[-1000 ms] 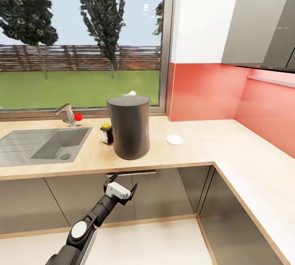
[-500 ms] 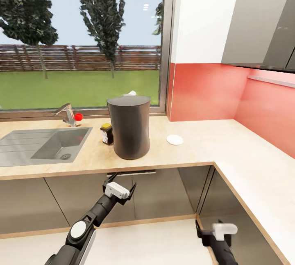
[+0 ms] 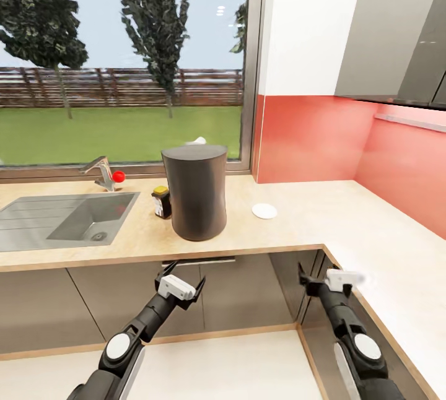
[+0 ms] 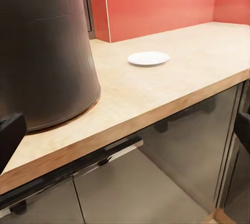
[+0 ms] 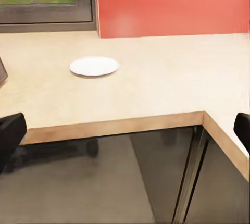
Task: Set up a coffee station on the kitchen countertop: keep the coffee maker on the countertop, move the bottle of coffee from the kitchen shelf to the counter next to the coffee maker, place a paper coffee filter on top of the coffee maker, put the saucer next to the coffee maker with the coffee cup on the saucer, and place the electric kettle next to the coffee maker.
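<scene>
The tall dark grey coffee maker (image 3: 197,192) (image 4: 47,52) stands on the beige kitchen countertop (image 3: 297,226) (image 4: 156,96) (image 5: 156,91). A bit of white paper coffee filter (image 3: 198,140) peeks over its top's far edge. The bottle of coffee (image 3: 161,202) stands against its left side. To its right the white saucer (image 3: 264,210) (image 4: 148,58) (image 5: 94,66) lies bare. My left gripper (image 3: 186,272) hangs open below the counter edge, in front of the coffee maker. My right gripper (image 3: 323,277) is open at the counter's inner corner. The coffee cup, electric kettle and kitchen shelf are out of view.
A steel sink (image 3: 68,217) with a tap (image 3: 99,171) and red knob (image 3: 118,176) sits at the left. Grey cabinet fronts (image 3: 248,288) run under the counter, which turns along the right wall (image 3: 396,264). An upper cabinet (image 3: 396,28) hangs over that side.
My right arm has come up from the picture's lower edge to the counter's inner corner. The left gripper has barely shifted.
</scene>
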You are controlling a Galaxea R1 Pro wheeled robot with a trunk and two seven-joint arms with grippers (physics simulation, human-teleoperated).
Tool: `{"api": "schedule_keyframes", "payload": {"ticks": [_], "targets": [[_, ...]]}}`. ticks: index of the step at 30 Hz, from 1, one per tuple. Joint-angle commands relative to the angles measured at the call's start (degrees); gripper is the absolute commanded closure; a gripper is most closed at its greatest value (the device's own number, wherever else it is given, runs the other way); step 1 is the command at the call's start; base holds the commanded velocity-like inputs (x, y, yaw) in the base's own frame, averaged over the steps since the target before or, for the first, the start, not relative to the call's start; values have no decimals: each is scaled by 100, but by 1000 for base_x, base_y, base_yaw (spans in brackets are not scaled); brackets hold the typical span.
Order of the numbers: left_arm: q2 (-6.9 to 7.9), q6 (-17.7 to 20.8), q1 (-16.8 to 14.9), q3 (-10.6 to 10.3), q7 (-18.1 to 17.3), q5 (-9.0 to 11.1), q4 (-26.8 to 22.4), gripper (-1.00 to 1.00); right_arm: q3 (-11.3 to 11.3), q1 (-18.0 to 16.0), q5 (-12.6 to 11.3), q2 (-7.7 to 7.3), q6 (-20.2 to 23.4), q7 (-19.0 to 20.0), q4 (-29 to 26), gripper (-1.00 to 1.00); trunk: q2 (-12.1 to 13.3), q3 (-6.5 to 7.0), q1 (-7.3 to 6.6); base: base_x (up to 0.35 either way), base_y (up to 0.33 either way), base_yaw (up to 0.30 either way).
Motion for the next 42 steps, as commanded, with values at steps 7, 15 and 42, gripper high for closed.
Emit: {"api": "schedule_keyframes", "payload": {"ticks": [7,15,42], "targets": [[-28,93,-20,23,-18,-42,5,-100,-32,-1256,-134,-7,1100,-6,2,-100,-14,-14,3,0,0,0],[-67,540,-60,-21,-34,-27,-13,-100,-37,-1820,-178,-15,1520,14,2,-100,-14,-14,3,0,0,0],[-318,2007,-234,-110,-85,17,-371,-100,-61,-1900,-620,-23,1851,26,-15,-100,-14,-14,3,0,0,0]]}}
